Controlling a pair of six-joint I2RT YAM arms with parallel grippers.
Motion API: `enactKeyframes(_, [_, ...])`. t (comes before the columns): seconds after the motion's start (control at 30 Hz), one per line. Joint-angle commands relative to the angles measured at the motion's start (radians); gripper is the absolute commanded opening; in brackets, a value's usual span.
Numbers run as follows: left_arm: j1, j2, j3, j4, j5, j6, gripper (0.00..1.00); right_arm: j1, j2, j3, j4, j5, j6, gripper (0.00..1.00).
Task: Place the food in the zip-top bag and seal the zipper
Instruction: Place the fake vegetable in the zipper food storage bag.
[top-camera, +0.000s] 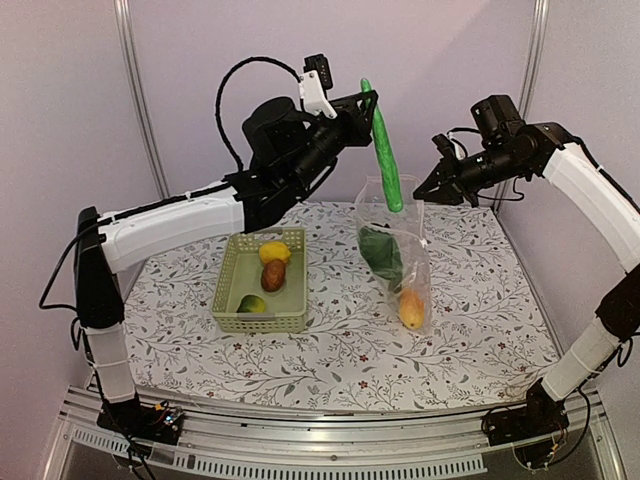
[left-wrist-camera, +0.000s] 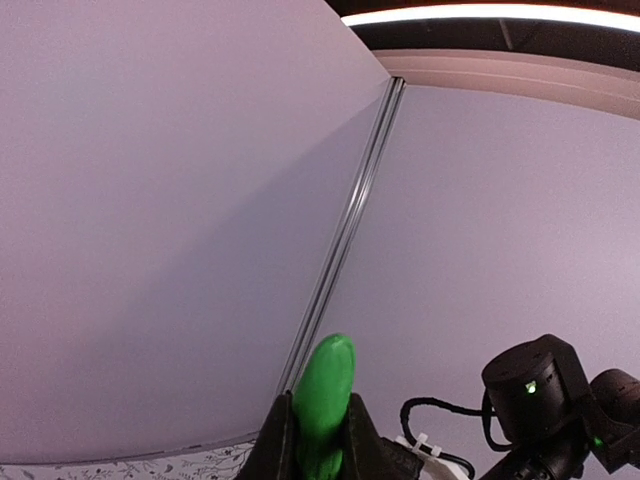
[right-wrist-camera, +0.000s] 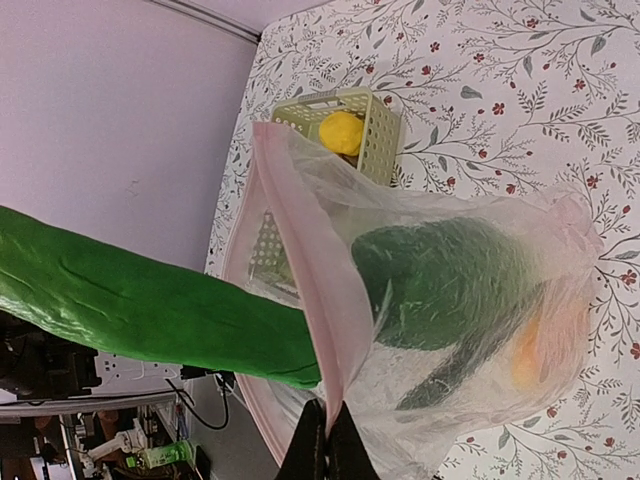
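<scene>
One cucumber (right-wrist-camera: 150, 305) tip at bag (right-wrist-camera: 430, 195) mouth, right-wrist and top external

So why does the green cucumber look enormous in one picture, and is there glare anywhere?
Right wrist: the cucumber sits close to the lens, so it looms; the crinkly bag hazes what is inside. Left wrist: a ceiling light strip is blown out white. Top external: even soft light, everything sharp.

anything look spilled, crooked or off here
Nothing stands out. The cucumber hangs nearly upright from the left tool, its lower tip at the mouth of the bag, which the right tool pinches by the pink strip. Other food sits inside the basket.
</scene>
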Motion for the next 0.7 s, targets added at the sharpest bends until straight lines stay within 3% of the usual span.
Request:
enactKeyframes(0.0, [-0.013,0.025,-0.057,0.074,0.039,-0.071,0.00,-0.004,-0.028,0.027,-0.014,0.009,0.003,0.00])
enactKeyframes(0.43, [-0.032,0.086,-0.117,0.102,0.029,-0.118,0.00,-0.004,-0.028,0.046,-0.030,0.019,0.003,0.00])
enactKeyframes(0.67, [-0.028,0.121,-0.145,0.061,0.045,-0.246,0.28,-0.006,-0.024,0.045,-0.033,0.018,-0.008,0.00])
